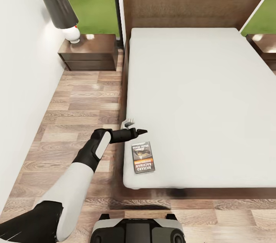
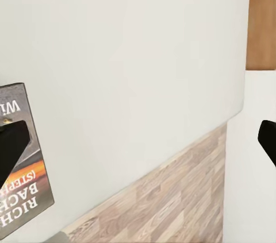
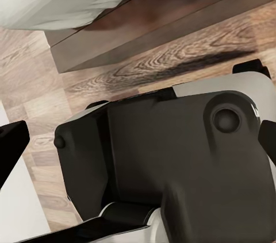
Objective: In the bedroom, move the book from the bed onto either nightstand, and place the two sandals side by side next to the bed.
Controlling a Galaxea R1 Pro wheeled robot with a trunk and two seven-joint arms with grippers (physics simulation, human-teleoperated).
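Left gripper [image 1: 140,131] hangs over the bed [image 1: 199,93] edge just beside the book [image 1: 143,157], fingers spread wide and empty, so the book pickup is in hand. Next it must drop onto the cover, pinch, then carry to the nightstand [image 1: 90,52], whose drawers sit closed under a lamp [image 1: 61,11]. The right gripper [image 3: 138,139] looks spread by the base.

Left hand [image 1: 142,132] stretched over the near left corner of the bed [image 1: 199,82]; book [image 1: 143,157] flat on mattress just beside it, apart.
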